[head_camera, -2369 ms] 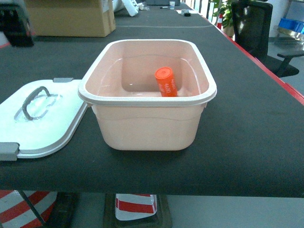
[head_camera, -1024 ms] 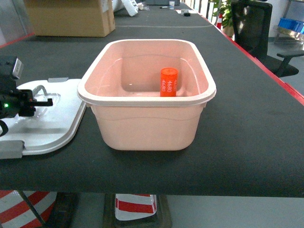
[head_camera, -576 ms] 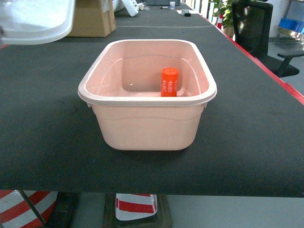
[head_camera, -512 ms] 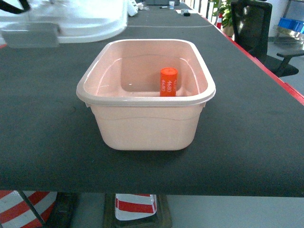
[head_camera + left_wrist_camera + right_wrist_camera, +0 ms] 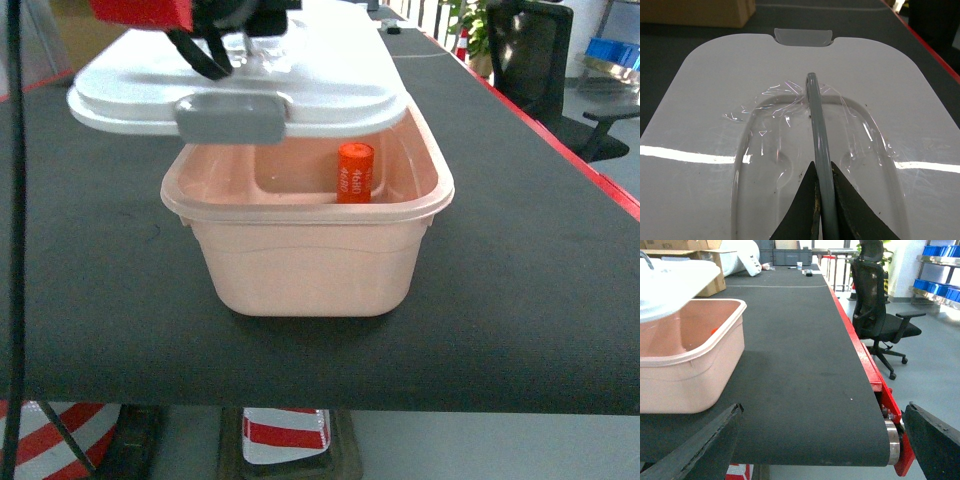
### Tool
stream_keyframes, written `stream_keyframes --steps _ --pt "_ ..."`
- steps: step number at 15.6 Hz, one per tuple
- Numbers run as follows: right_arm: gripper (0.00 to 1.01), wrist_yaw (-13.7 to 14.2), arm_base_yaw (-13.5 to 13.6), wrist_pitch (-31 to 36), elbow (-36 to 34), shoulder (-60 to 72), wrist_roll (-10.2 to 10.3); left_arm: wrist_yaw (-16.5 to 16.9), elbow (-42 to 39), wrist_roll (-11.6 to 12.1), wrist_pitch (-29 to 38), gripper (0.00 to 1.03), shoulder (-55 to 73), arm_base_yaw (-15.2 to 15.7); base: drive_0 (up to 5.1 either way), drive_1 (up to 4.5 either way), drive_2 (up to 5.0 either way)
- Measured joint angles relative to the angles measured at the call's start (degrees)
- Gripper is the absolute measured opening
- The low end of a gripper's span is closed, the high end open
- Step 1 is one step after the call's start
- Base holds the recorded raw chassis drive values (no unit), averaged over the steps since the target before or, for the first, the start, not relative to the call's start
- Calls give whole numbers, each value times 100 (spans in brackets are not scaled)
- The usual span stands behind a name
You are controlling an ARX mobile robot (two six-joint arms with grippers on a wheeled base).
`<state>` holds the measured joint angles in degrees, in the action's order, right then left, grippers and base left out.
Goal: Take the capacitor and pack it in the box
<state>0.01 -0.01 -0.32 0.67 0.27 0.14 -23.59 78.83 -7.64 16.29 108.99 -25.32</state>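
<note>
While the orange capacitor (image 5: 355,172) stands upright in the far right of the pink box (image 5: 310,255), the left gripper (image 5: 823,200) pinches the thin grey handle (image 5: 816,120) of the lid (image 5: 240,85), likely light, stiff and slippery, held above the box; the right gripper's fingers (image 5: 695,450) are spread wide and empty.

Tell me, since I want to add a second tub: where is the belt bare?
Bare black belt lies right of the pale peach-pink plastic box up to the red edge, and along the near edge. Above the box is crowded: the left hand holds the white lid there.
</note>
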Motion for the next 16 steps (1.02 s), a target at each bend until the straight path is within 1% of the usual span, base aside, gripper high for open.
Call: stream_keyframes --steps 4,6,9,16 --pt "98 0 0 2 0 0 0 -179 214 -20 -96 2 446 -420 0 0 0" --pt "98 2 0 0 0 0 0 -219 382 -74 -120 2 601 -498 0 0 0" --pt "98 0 0 2 0 0 0 -323 476 -146 -203 2 785 -507 0 0 0" --pt "98 0 0 2 0 0 0 -348 391 -149 -142 2 866 -481 0 0 0"
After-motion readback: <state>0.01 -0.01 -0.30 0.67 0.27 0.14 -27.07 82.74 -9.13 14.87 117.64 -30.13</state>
